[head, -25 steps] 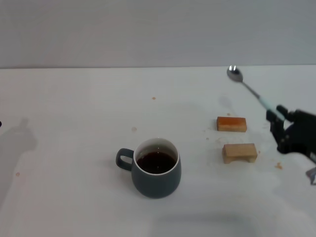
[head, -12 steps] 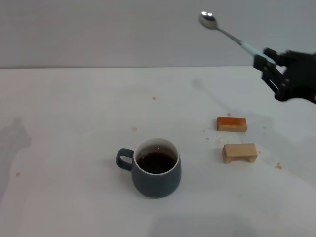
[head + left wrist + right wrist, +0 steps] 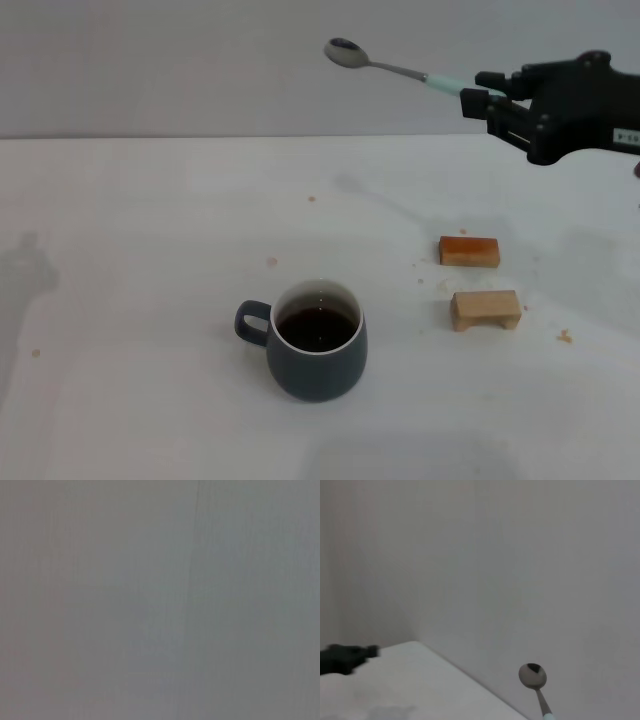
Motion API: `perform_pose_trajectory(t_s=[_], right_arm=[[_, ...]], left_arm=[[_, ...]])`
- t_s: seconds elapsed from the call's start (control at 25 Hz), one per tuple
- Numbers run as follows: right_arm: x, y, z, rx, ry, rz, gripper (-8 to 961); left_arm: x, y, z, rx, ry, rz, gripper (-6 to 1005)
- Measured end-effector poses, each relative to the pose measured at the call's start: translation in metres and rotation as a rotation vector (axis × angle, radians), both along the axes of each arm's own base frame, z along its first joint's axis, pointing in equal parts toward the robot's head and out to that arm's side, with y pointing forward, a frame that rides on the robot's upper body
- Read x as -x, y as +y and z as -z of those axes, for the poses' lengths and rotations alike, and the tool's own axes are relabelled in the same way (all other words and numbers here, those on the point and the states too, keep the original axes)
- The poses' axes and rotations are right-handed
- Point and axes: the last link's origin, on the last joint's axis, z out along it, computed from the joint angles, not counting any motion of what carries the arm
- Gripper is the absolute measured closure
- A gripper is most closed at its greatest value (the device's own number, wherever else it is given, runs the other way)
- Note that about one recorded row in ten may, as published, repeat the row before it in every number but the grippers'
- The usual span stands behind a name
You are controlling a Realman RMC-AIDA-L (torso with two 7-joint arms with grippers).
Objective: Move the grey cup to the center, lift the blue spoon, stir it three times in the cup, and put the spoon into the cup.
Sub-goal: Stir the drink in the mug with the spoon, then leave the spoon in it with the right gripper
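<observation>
The grey cup [image 3: 316,343] stands near the middle front of the white table [image 3: 150,250], handle to the left, with dark liquid inside. My right gripper [image 3: 486,98] is high at the upper right, shut on the pale blue handle of the blue spoon [image 3: 400,69]. The spoon sticks out to the left, almost level, its bowl well above and behind the cup. The spoon's bowl also shows in the right wrist view [image 3: 533,676]. My left gripper is out of the head view; its wrist view shows only a blank grey surface.
Two small wooden blocks lie right of the cup: an orange one [image 3: 469,250] and a paler one [image 3: 485,309] nearer the front. A dark object [image 3: 345,659] shows at the far table edge in the right wrist view. A plain wall stands behind the table.
My right gripper has risen from lower down at the right and swung the spoon up and to the left, from steeply angled to nearly level. The cup and blocks have not moved.
</observation>
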Motion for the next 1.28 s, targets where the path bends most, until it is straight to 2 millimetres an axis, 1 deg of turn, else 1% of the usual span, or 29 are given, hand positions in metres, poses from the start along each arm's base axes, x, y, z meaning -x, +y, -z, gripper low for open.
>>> perform_pose_trajectory(t_s=[0.04, 0.08, 0.12, 0.16, 0.2, 0.24, 0.28, 0.32, 0.36, 0.44, 0.52, 0.56, 0.68, 0.72, 0.84, 0.92, 0.96, 1.12, 1.28], right_arm=[[0.0, 0.0, 0.0, 0.0, 0.0, 0.0, 794], [0.005, -0.001, -0.004, 0.014, -0.006, -0.009, 794], [0.015, -0.002, -0.011, 0.031, -0.027, -0.026, 794], [0.015, -0.002, -0.011, 0.031, -0.027, -0.026, 794], [0.024, -0.002, -0.017, 0.042, -0.058, -0.03, 794], [0.027, -0.002, -0.02, 0.047, -0.078, -0.023, 794], [0.027, -0.002, -0.02, 0.047, -0.078, -0.023, 794], [0.035, 0.0, -0.023, 0.058, -0.112, -0.013, 794], [0.035, 0.0, -0.023, 0.058, -0.112, -0.013, 794], [0.042, 0.002, -0.024, 0.08, -0.143, -0.015, 794], [0.053, 0.004, -0.022, 0.131, -0.169, -0.021, 794], [0.053, 0.004, -0.022, 0.131, -0.169, -0.021, 794], [0.063, 0.006, -0.019, 0.187, -0.193, -0.034, 793], [0.068, 0.009, -0.015, 0.23, -0.209, -0.039, 793], [0.073, 0.014, -0.013, 0.27, -0.222, -0.039, 794], [0.076, 0.023, -0.008, 0.341, -0.233, -0.024, 794], [0.076, 0.023, -0.008, 0.341, -0.233, -0.024, 794], [0.081, 0.034, -0.005, 0.394, -0.242, -0.004, 793], [0.084, 0.038, -0.004, 0.429, -0.249, 0.012, 793]], left_arm=[[0.0, 0.0, 0.0, 0.0, 0.0, 0.0, 1002], [0.0, 0.001, -0.001, -0.004, 0.0, -0.001, 1002], [0.0, 0.002, -0.002, -0.009, -0.001, 0.0, 1002], [0.0, 0.002, -0.002, -0.009, -0.001, 0.0, 1002], [0.0, 0.003, -0.003, -0.012, -0.002, 0.001, 1002], [-0.001, 0.006, -0.004, -0.017, -0.002, 0.004, 1002], [-0.001, 0.006, -0.004, -0.017, -0.002, 0.004, 1002], [-0.002, 0.008, -0.005, -0.021, -0.002, 0.007, 1002], [-0.002, 0.008, -0.005, -0.021, -0.002, 0.007, 1002], [-0.002, 0.009, -0.006, -0.024, -0.002, 0.005, 1002], [-0.002, 0.012, -0.008, -0.029, -0.004, 0.003, 1002], [-0.002, 0.013, -0.009, -0.033, -0.005, 0.002, 1002], [-0.002, 0.015, -0.011, -0.042, -0.005, 0.004, 1002], [-0.002, 0.016, -0.013, -0.048, -0.005, 0.004, 1002], [-0.002, 0.017, -0.015, -0.053, -0.004, 0.003, 1002], [-0.002, 0.018, -0.015, -0.054, -0.004, 0.004, 1002], [-0.002, 0.019, -0.015, -0.054, -0.004, 0.004, 1002], [-0.002, 0.021, -0.019, -0.068, -0.004, 0.006, 1002], [-0.004, 0.023, -0.02, -0.069, -0.003, 0.01, 1002]])
